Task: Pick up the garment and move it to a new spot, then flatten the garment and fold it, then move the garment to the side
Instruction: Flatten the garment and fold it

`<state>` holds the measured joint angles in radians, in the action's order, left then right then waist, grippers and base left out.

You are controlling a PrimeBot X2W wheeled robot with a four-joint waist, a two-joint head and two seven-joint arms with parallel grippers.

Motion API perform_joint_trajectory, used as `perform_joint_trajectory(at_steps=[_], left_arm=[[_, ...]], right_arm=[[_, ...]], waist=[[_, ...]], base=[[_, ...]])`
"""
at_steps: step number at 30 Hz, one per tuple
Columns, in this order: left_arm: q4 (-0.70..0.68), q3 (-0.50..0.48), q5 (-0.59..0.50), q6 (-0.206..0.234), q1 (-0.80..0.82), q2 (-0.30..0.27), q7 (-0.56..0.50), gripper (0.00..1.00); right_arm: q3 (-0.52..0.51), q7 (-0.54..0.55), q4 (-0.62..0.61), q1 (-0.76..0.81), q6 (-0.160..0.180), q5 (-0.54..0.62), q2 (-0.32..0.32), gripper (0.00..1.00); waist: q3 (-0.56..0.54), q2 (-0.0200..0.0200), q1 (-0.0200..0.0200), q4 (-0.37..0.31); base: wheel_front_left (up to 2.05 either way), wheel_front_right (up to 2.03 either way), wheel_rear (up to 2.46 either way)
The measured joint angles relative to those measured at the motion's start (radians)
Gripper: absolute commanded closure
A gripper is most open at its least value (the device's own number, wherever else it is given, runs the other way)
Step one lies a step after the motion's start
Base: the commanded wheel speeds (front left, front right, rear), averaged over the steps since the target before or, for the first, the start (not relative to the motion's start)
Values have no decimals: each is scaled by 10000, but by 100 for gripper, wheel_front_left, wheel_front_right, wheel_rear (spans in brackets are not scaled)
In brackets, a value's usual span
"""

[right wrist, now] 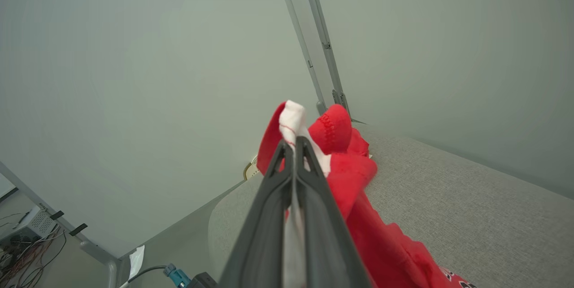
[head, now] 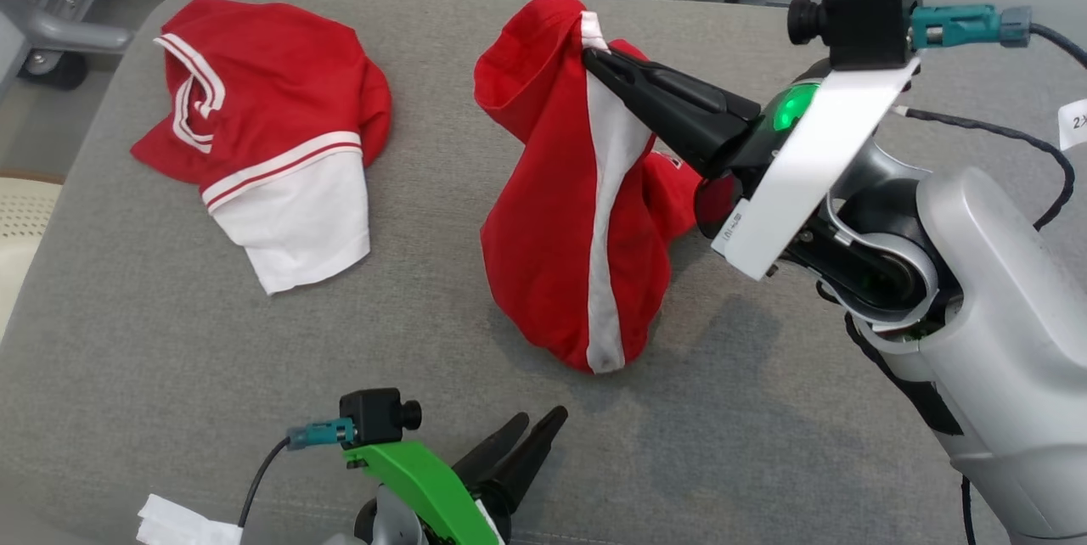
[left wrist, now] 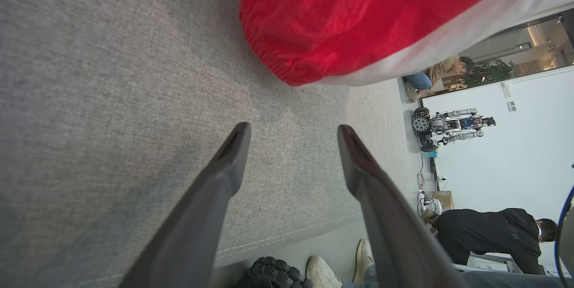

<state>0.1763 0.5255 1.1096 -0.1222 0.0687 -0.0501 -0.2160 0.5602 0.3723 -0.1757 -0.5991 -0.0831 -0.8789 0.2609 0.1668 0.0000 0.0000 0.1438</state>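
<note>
The garment (head: 552, 256), red with a white band, hangs bunched from my right gripper (head: 590, 57), which is shut on a white-and-red fold at its top. Its lower end rests on the grey padded table (head: 425, 307). In the right wrist view the right gripper (right wrist: 292, 143) pinches that fold, and the garment (right wrist: 358, 176) trails down to the right with a bit of lettering at the bottom edge. My left gripper (head: 538, 415) stands open near the table's front edge, just short of the garment's lower end. In the left wrist view the left gripper (left wrist: 292, 127) holds nothing, with the garment (left wrist: 341, 19) beyond it.
A second red garment (head: 272, 95) with a white sleeve and striped trim lies crumpled at the table's far left. A white paper scrap (head: 183, 524) sits at the front left. Past the table edge are a person's shoes (left wrist: 323, 270), a bending person (left wrist: 489, 234) and another robot (left wrist: 448, 124).
</note>
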Motion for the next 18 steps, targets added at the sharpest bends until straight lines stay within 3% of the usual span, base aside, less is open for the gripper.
perform_joint_trajectory(at_steps=[5, 11, 18], left_arm=[[140, 251, 219, -2, 46, 0, 370, 0], [408, 324, 464, -6, 130, 0, 708, 0], [418, 403, 493, -6, 125, -2, 951, 0]], right_arm=[[-447, 527, 81, -105, 880, -435, -165, 100], [-1166, 894, 1022, 142, 2034, 8, 629, 100], [-1275, 1373, 1988, 1656, 2082, 474, 1519, 100]], waist=[[-249, 0, 0, 643], [-700, 0, 0, 1207], [-1024, 0, 0, 1276]], base=[[0, 0, 0], [0, 0, 0], [0, 0, 0]])
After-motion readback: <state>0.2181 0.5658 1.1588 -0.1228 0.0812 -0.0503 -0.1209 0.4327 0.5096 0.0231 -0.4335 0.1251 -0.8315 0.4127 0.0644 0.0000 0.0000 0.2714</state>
